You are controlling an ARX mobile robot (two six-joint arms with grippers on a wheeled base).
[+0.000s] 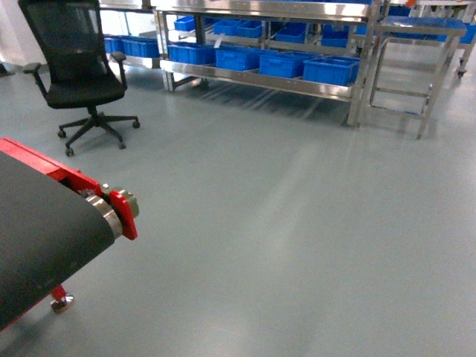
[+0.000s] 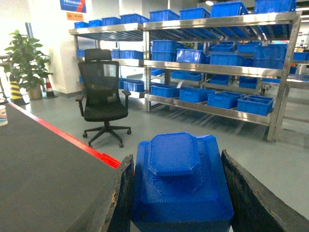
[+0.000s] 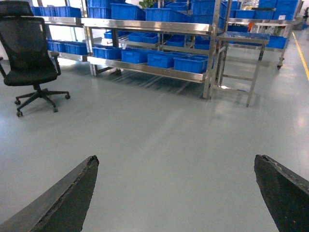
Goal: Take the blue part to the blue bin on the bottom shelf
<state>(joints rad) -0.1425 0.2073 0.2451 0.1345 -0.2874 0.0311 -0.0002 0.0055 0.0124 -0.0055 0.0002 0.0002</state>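
While clamped in left claw (image 2: pixel 176 193), blue part (image 2: pixel 181 183).

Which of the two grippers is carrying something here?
The left gripper: its jaws are closed against both sides of the blue part. The right gripper has its jaws spread wide with only bare floor between them.

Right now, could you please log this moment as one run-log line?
left end effector: shut on blue part | right end effector: open, empty | bottom-shelf blue bins: ahead, not reached

Bright, even overhead light; soft floor (image 1: pixel 297 223) glare; slight blur.
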